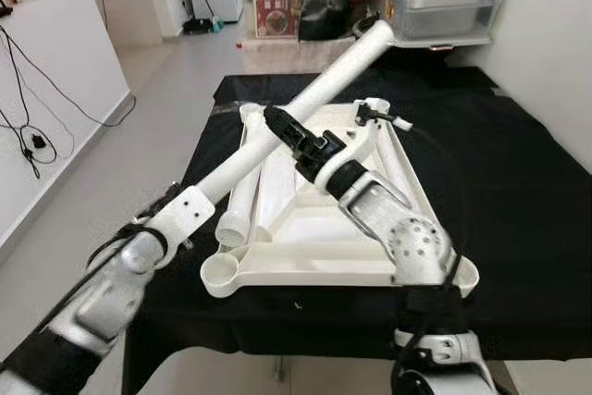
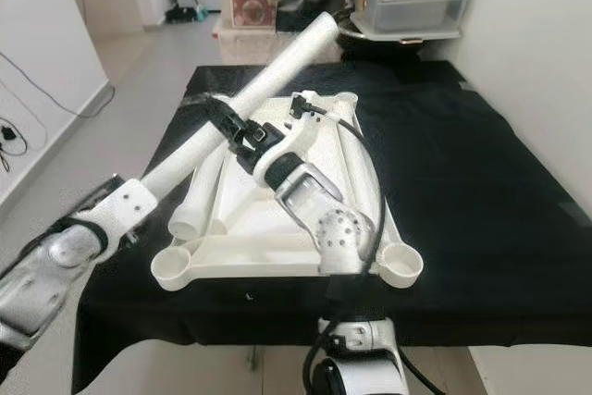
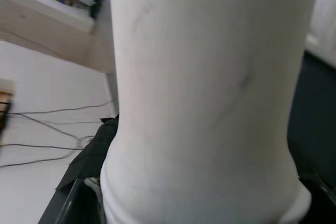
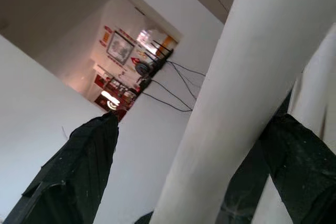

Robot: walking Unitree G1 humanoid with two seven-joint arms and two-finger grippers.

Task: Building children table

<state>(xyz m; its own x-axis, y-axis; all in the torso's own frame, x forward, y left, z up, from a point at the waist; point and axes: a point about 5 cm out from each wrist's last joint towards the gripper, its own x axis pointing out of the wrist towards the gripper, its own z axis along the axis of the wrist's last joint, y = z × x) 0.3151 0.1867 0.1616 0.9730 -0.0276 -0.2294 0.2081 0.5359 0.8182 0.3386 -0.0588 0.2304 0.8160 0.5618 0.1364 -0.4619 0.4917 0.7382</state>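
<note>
White table leg (image 1: 314,99), white tabletop (image 1: 314,228), black cloth (image 1: 518,182).

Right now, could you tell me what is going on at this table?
The robot is assembling a children's table. The white tabletop lies upside down on a black cloth, with two loose legs resting on its underside. The left arm holds a third white leg slanted above it: the left gripper clasps its lower end, and the right gripper has its black fingers open around the middle. The leg is not yet seated in a corner socket.
</note>
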